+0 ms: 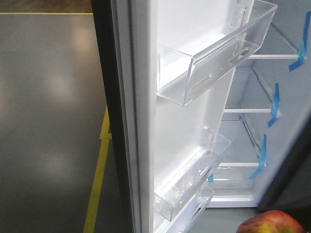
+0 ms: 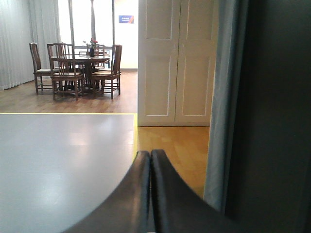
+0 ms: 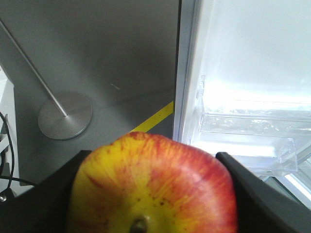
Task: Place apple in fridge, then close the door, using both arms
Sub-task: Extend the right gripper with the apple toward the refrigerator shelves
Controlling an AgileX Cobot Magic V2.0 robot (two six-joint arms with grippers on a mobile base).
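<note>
Firmness and waxy skin are probably making the round red-and-yellow apple (image 3: 153, 179) light yet slip-prone and bruisable, best squeezed across its widest girth. The right gripper (image 3: 151, 194) is clamping it there, pressing both flanks, outside the white-lined fridge (image 1: 243, 97), beside its open dark grey door (image 1: 175, 126). The left gripper (image 2: 150, 189) is hanging pinched together, empty.

Glossy grey floor (image 1: 48, 107) edged with yellow tape, wood flooring beyond.
In the front view a yellow tape strip (image 1: 98, 179) runs along the grey floor just beside the open door (image 1: 141, 97). The right wrist view shows a round metal base plate (image 3: 65, 116) with a thin rod resting on it. In the left wrist view, wooden flooring (image 2: 170, 145) carries a dining table (image 2: 80, 59) and chairs (image 2: 64, 73).
</note>
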